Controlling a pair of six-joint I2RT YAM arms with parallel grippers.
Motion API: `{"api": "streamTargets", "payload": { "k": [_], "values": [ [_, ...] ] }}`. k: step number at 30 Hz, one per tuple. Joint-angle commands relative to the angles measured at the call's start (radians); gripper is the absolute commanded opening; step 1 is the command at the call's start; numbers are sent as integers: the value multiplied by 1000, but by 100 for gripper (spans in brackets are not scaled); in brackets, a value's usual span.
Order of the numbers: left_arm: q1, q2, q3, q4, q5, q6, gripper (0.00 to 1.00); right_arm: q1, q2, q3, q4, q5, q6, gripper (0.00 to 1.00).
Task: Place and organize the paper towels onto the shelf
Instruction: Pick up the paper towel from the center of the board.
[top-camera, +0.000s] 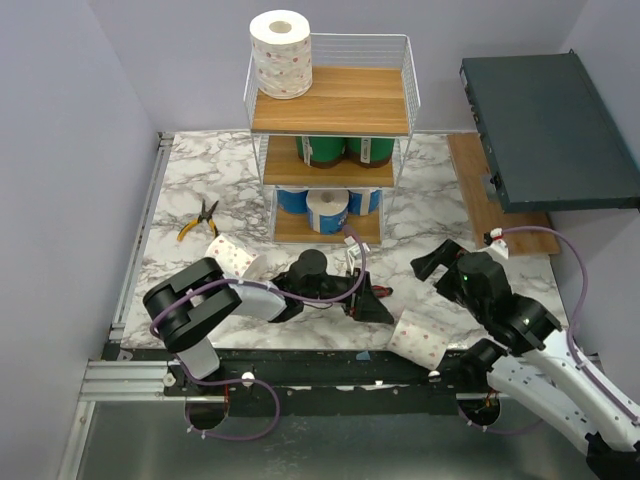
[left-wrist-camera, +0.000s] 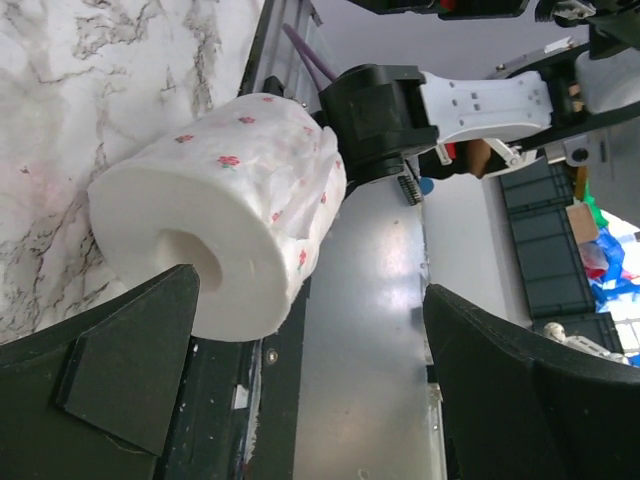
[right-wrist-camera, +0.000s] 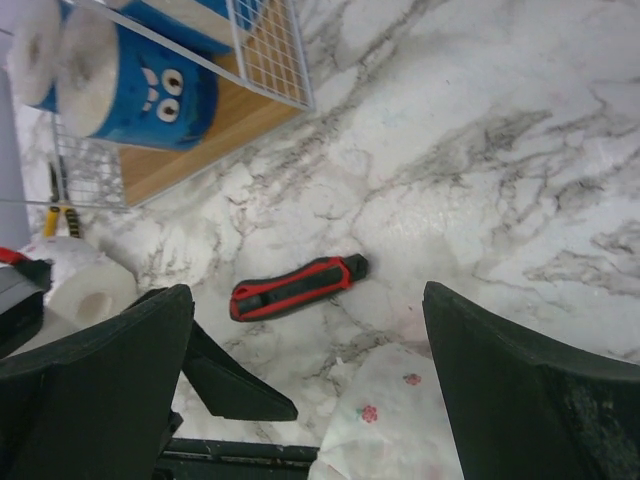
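Left claw (left-wrist-camera: 310, 320) gapes wide and holds nothing; right claw (right-wrist-camera: 308, 320) is just as wide and empty, hovering over the marble table (top-camera: 200, 180). Ahead of the left claw a dotted roll (left-wrist-camera: 225, 220) lies on its side at the table's front edge. It is white, sprinkled with tiny red-pink flowers, its hollow core faces the wrist camera, and its outer sheet is loose and wrinkled. A second dotted roll (top-camera: 232, 257) lies tilted on the table just beside the left arm. The other paper towels sit on the shelf (top-camera: 350, 105), a white wire rack with three wooden tiers. A third dotted roll (top-camera: 280, 52) stands upright on the top tier, green-wrapped rolls (top-camera: 345, 150) sit side by side on the middle tier, and blue-wrapped rolls (top-camera: 292, 198) fill the bottom one, one wrap printed with cartoon eyes. A red-and-black utility knife (right-wrist-camera: 295, 287) lies on the table under the right claw; yellow-handled pliers (top-camera: 200, 220) lie left of the shelf, and a dark slab (top-camera: 550, 130) sits to its right
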Motion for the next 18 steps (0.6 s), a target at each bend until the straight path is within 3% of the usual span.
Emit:
{"api": "streamTargets", "payload": {
  "k": [1, 8, 18],
  "values": [
    [-12, 2, 28, -102, -4, 91, 98, 6, 61, 54, -192, 5, 163, 100],
    [-50, 85, 106, -110, 87, 79, 99, 6, -44, 44, -246, 14, 222, 100],
    [-100, 108, 146, -148, 99, 97, 97, 5, -19, 114, -249, 43, 184, 100]
  ]
}}
